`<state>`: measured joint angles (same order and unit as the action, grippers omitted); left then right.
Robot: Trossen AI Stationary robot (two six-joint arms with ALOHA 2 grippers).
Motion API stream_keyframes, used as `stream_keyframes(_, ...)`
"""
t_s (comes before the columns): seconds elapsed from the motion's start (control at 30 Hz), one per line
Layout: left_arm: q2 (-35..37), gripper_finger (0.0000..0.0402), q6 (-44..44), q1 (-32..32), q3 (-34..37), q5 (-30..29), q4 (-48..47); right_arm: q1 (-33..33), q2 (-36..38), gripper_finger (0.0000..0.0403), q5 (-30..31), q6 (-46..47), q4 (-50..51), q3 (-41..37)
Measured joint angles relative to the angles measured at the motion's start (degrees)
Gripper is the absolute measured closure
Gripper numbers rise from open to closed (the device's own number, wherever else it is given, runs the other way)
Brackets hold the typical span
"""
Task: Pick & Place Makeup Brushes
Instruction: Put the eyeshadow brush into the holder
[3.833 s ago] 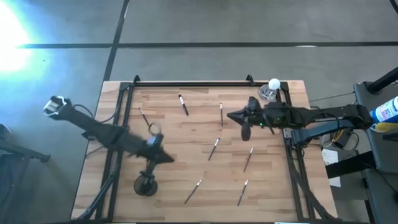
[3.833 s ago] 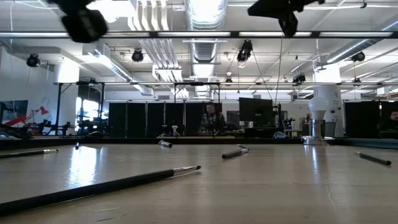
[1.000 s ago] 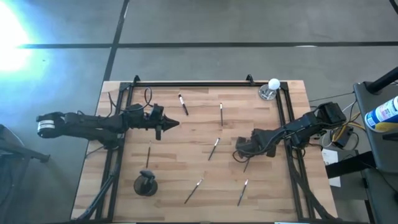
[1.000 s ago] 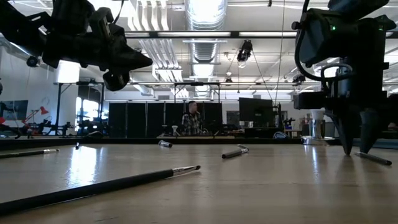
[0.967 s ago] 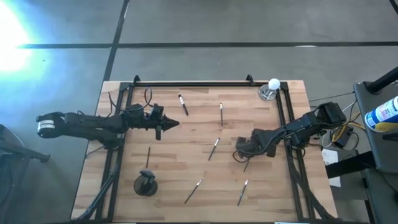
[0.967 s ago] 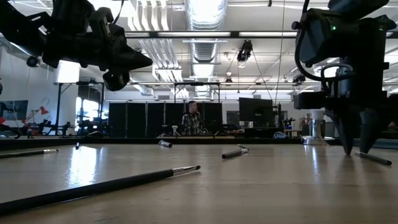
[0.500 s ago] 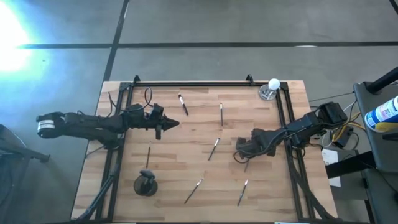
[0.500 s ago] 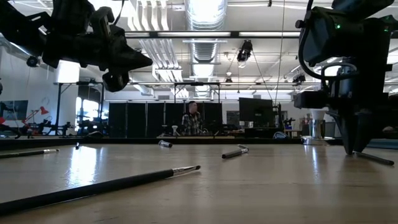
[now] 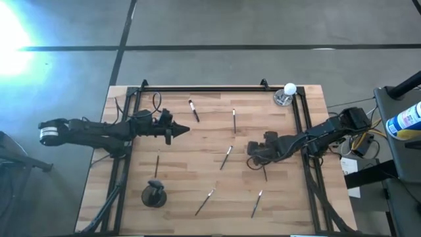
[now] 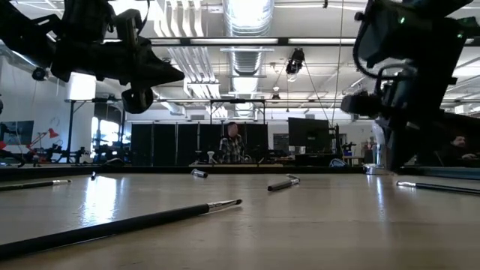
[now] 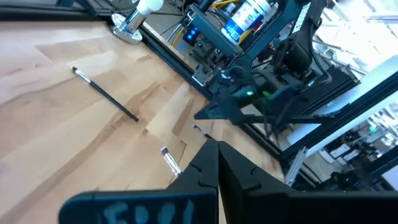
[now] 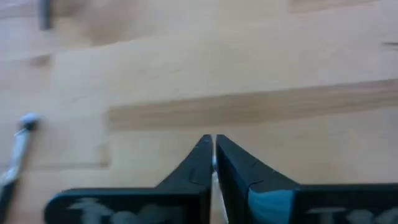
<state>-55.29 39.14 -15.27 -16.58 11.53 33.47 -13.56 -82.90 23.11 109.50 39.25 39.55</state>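
Several makeup brushes lie scattered on the wooden table (image 9: 197, 145), among them one at the far side (image 9: 193, 110), one in the middle (image 9: 226, 157) and one near the front (image 9: 205, 201). My right gripper (image 9: 258, 159) is low over the table's right half, shut on a thin makeup brush (image 9: 265, 173) that trails toward the front edge. In the right wrist view a pale sliver shows between the closed fingers (image 12: 202, 163). The low view shows that brush (image 10: 439, 187) lying almost level. My left gripper (image 9: 186, 130) hovers over the left half, shut, with nothing seen in it.
A dark round cup (image 9: 154, 195) stands near the front left. A white ball on a clear stand (image 9: 287, 92) sits at the far right corner. A black frame rail (image 9: 204, 89) borders the table. A person stands far behind in the room (image 10: 232, 144).
My right gripper has moved down and toward the front and closed on the brush beneath it; the brush has swung to a new angle. The left arm has moved toward the far side.
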Motion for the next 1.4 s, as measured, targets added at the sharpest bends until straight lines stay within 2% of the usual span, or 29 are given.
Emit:
stream_keyframes(0.13,0.0,0.0401,0.84,0.0,0.0,-0.02,0.96,0.13,3.39,0.0394,3.62,-3.52,-1.96,0.1)
stream_keyframes(0.2,0.0,0.0401,1.65,0.0,0.0,-0.51,1.32,0.11,4.86,0.0394,3.29,-5.21,-1.86,0.11)
stream_keyframes(0.37,0.0,0.0402,3.25,0.0,0.0,-1.38,1.47,1.21,6.66,0.0389,-5.28,-6.45,0.36,0.07)
stream_keyframes(0.5,-0.08,0.0401,3.16,0.0,0.0,-1.87,1.33,3.69,5.63,0.036,-12.08,-8.74,0.64,-0.74)
stream_keyframes(0.67,-0.33,0.0402,2.93,0.04,0.0,-2.62,1.06,7.16,4.18,0.0313,-12.93,-10.82,0.82,-1.58)
stream_keyframes(0.8,-0.39,0.0402,2.92,0.04,0.0,-2.62,0.97,9.02,4.03,0.0295,-13.41,-14.46,-0.91,-1.6)
stream_keyframes(1.13,-0.39,0.0402,2.31,0.04,0.0,-2.62,0.74,9.61,1.38,0.032,-16.6,-15.48,-2.79,-1.6)
stream_keyframes(1.4,-0.41,0.0402,1.98,0.0,0.0,-2.62,0.08,9.59,-2.02,0.0338,-16.91,-15.87,-5.37,-1.29)
